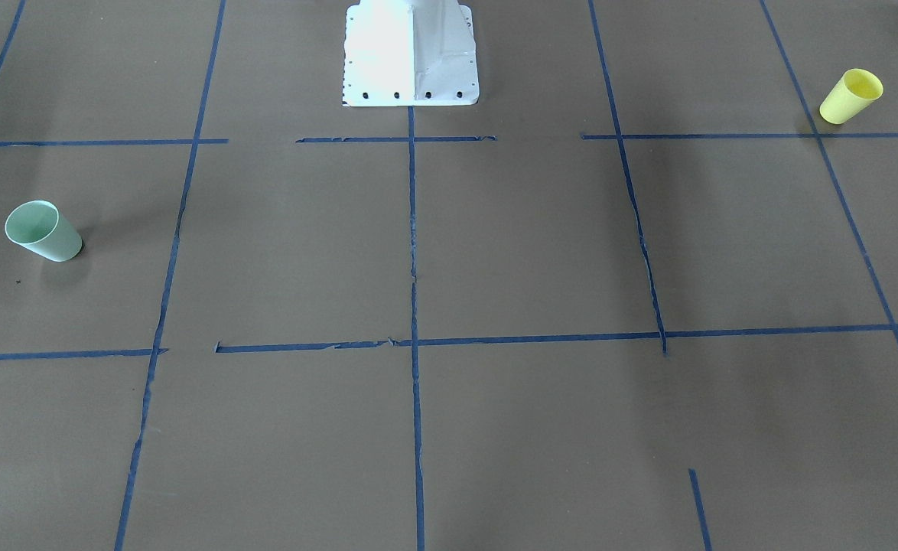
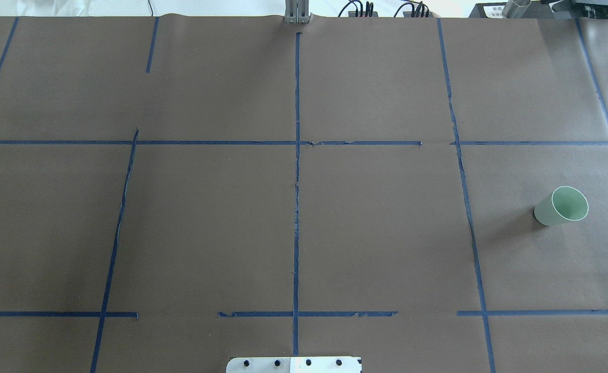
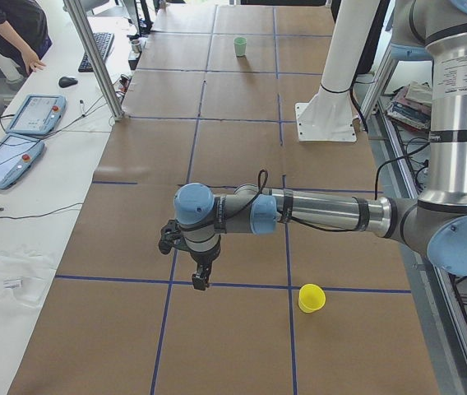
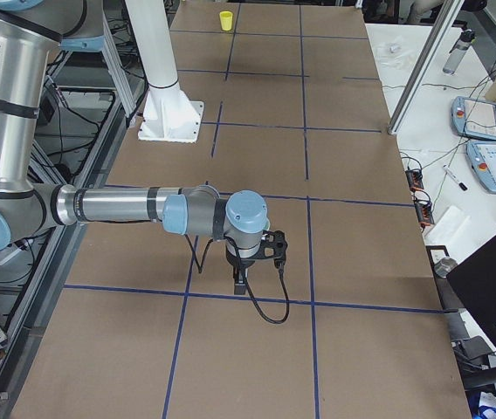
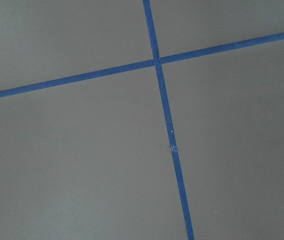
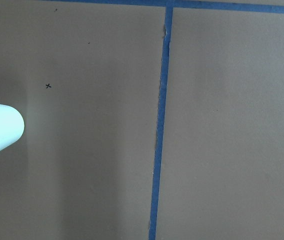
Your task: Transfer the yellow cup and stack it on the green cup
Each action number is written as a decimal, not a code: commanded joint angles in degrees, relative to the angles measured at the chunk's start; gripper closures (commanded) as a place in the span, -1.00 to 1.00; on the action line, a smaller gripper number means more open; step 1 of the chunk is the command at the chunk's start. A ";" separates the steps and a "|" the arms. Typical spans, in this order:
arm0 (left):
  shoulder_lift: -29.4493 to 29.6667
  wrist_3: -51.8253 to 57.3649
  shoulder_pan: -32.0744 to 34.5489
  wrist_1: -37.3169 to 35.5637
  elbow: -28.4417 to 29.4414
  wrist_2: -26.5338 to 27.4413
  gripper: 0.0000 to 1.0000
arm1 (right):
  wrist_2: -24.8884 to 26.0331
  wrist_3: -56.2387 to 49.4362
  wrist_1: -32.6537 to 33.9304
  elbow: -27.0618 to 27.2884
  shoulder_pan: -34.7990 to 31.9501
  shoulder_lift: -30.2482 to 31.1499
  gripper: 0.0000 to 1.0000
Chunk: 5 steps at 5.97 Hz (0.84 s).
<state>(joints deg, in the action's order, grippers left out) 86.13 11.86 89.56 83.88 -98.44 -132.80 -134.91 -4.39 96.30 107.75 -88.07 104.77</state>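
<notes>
Brown paper, marked into squares by blue tape (image 2: 297, 207), is spread over the table (image 2: 376, 233), and the two cups are set well apart at its opposite ends. The yellow cup (image 1: 850, 96) is seen upright, mouth up, on the robot's left side, just beside a tape line. The green cup (image 2: 562, 206) is seen upright on the right side, and its wall is caught at the edge of the right wrist view. The left gripper (image 3: 200, 282) is held over a tape crossing, near the yellow cup but apart from it. The right gripper (image 4: 241, 285) is held well above the paper. Both grippers are shown only from the table's ends, so whether their fingers are apart or together cannot be told, and nothing is seen to be held. The task is judged not yet begun. Several faults could be expected from here. The light yellow cup could be knocked over if its rim were struck by a finger on the approach, or deformed if it were squeezed too hard. Since the cups are so far apart, a long carry or a hand-over may be needed, and the cup could be dropped there. If the yellow cup were lowered off-centre, the green cup could be tipped or pushed aside.
</notes>
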 commanded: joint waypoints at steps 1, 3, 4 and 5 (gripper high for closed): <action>-0.09 0.00 0.00 -0.21 -0.43 -0.09 -1.00 | 0.00 0.00 0.03 0.00 0.00 0.00 -1.00; -0.18 0.00 -0.09 -0.38 -0.52 0.44 -1.00 | 0.00 0.00 -0.06 0.00 0.00 0.00 -1.00; -0.09 -0.17 -0.09 0.14 -0.78 0.27 -1.00 | 0.00 0.00 0.03 0.00 0.00 -0.09 -1.00; 2.87 -0.09 -0.17 0.66 -0.70 0.26 -1.00 | 0.00 0.00 -0.06 0.00 0.00 -0.09 -1.00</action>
<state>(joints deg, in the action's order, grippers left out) 86.95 11.76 89.45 84.07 -99.13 -132.53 -134.91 -4.39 96.29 107.75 -88.07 104.70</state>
